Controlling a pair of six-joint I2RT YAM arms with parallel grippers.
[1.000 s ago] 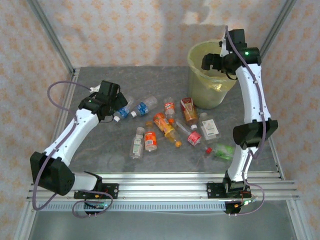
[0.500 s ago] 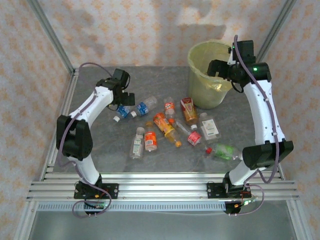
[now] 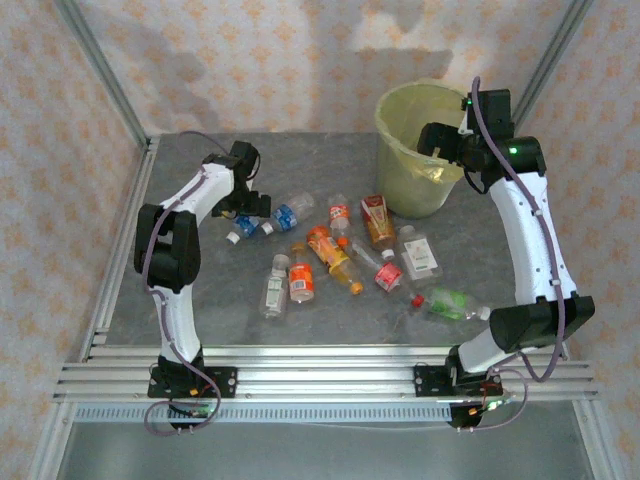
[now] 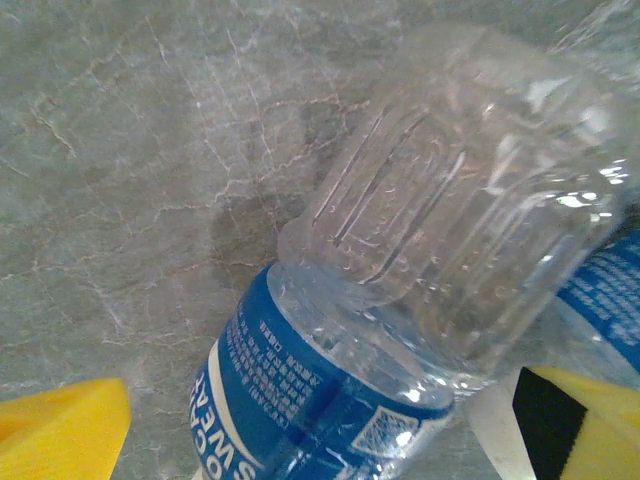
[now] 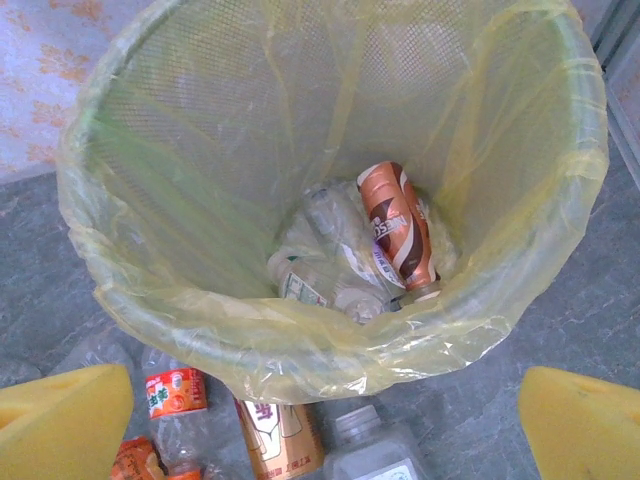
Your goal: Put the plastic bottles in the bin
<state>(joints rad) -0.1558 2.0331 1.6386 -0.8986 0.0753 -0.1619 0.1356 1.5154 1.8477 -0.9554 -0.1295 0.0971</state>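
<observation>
My left gripper [image 3: 251, 209] is low over two blue-labelled clear bottles at the table's back left. In the left wrist view it [image 4: 320, 440] stands open, its yellow pads [image 4: 60, 430] wide apart on either side of the blue-labelled bottle [image 4: 330, 380], with the left pad clear of it. A second blue-labelled bottle [image 4: 612, 292] lies just to the right. My right gripper [image 3: 434, 138] hangs open and empty over the near rim of the pale yellow-green bin [image 3: 415, 190]. Inside the bin [image 5: 330, 350] lie a brown bottle [image 5: 396, 226] and clear ones.
Several more bottles lie scattered mid-table: an orange-labelled one [image 3: 301, 282], a clear one [image 3: 274, 286], an orange juice bottle [image 3: 333, 254], a white-labelled one [image 3: 418, 256] and a green one [image 3: 446, 303]. A brown-labelled bottle [image 3: 378, 220] lies right by the bin's base.
The left arm has folded up and reached farther back, bringing its gripper down over the blue-labelled bottles. The right gripper has shifted slightly right above the bin.
</observation>
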